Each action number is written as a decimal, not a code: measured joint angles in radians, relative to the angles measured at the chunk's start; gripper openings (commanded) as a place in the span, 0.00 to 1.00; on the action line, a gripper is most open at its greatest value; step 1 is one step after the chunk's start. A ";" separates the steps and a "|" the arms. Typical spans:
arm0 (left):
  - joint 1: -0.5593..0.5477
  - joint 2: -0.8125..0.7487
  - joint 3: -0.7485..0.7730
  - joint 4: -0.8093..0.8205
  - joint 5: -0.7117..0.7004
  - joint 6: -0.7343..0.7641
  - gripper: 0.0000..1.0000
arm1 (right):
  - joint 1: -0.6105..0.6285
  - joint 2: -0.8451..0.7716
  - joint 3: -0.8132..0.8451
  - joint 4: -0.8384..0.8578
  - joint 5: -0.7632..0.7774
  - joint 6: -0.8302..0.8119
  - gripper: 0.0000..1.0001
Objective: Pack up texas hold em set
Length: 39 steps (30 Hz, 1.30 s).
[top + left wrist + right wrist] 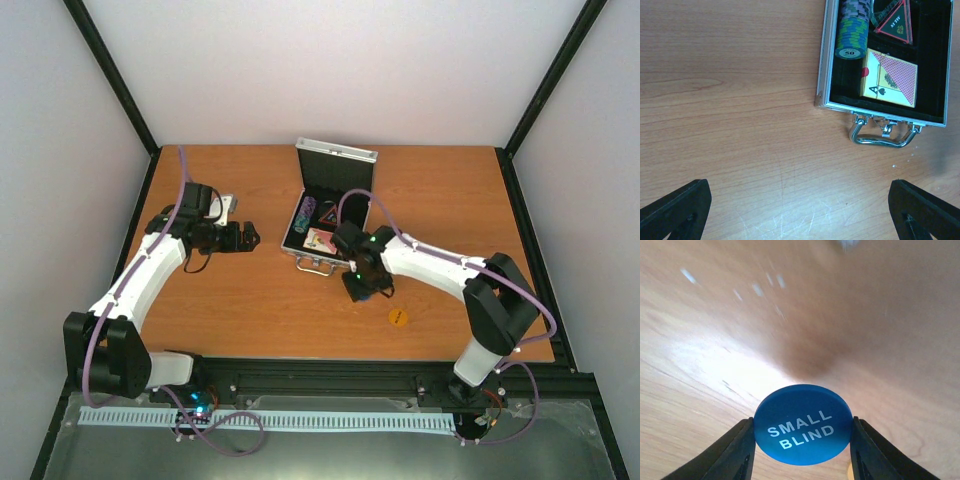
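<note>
Right wrist view: right jaws clench the blue button (802, 426) above the table (240, 310). Left jaws gape, idle, at nine o'clock of the open case (822, 60), which holds chips (852, 30), deck (890, 77) and triangle (896, 22). Left to do, I reckon: the orange button (398, 317) at its five o'clock, then shutting the lid (337, 165).

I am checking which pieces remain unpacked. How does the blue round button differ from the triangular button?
Shape: the blue button is round; the triangular button has three corners. Colour: the blue button has white words; the triangular button is dark with a red border. Place: the right gripper holds the blue button outside the case; the triangular button lies inside it. Both carry printed lettering.
</note>
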<state>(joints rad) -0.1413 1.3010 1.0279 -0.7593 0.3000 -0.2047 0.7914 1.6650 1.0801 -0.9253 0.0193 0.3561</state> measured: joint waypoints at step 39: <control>0.000 -0.004 0.000 0.000 -0.008 0.000 1.00 | -0.165 0.647 0.886 -0.044 -0.102 -0.219 0.82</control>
<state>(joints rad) -0.1413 1.2968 1.0279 -0.7593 0.2916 -0.2043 0.6266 2.3119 1.9663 -0.9695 -0.0830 0.1375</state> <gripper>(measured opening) 0.998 0.773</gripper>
